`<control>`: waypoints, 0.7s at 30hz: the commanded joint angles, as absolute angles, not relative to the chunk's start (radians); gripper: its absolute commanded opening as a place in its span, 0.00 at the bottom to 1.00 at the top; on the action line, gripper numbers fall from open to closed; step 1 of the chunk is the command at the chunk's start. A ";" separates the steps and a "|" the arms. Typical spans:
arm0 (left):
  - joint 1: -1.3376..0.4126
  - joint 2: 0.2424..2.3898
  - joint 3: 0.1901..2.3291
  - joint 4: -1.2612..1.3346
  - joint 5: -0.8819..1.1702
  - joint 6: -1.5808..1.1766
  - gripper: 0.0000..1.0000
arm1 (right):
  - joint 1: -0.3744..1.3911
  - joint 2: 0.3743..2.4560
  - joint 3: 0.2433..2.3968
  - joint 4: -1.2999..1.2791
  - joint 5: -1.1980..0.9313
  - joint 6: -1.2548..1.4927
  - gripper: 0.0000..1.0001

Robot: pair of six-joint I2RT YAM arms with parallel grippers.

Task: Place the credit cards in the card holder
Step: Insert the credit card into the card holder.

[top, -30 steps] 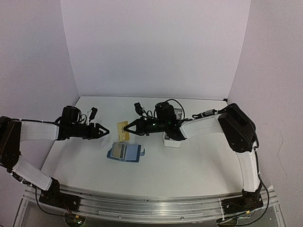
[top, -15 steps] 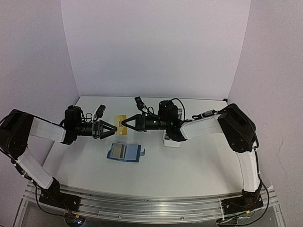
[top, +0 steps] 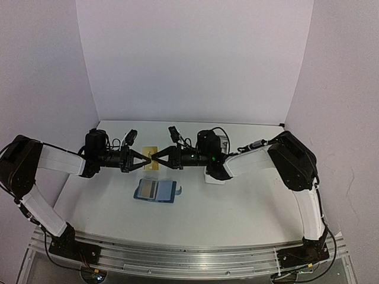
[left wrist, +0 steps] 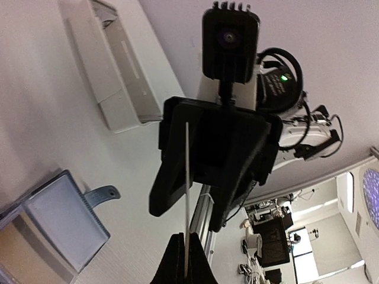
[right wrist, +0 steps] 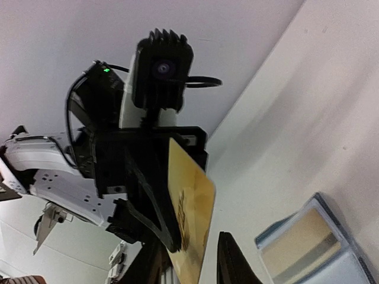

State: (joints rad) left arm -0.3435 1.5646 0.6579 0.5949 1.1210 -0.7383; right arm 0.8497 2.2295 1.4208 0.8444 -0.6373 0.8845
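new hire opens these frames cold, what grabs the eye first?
Two arms meet tip to tip in mid-air over the table, a gold card between them. The left gripper is shut on one edge and the right gripper has its jaws slightly apart at the other. Right below, nearer the arm bases, the blue card holder lies open with something tan in one half.

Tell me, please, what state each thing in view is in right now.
gold card: in mid-air, gripped at one edge.
left gripper: fingers shut on the gold card.
right gripper: fingers parted around the card, a gap showing.
card holder: lying open on the table, snap tab undone.
white tray: resting on the table, contents unclear.
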 commanded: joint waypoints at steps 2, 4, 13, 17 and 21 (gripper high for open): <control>-0.341 1.584 0.773 0.145 0.875 -0.618 0.00 | 0.855 2.220 1.413 0.470 -0.435 0.821 0.37; -0.342 1.594 0.762 0.111 0.852 -0.598 0.00 | 0.854 2.216 1.414 0.383 -0.384 0.796 0.38; -0.426 1.697 0.776 0.089 0.795 -0.549 0.00 | 0.874 2.239 1.387 0.279 -0.326 0.808 0.30; -0.435 1.752 0.789 0.053 0.728 -0.449 0.00 | 0.883 2.252 1.380 0.278 -0.343 0.801 0.30; -0.436 1.775 0.802 0.068 0.712 -0.431 0.00 | 0.883 2.262 1.372 0.278 -0.352 0.796 0.30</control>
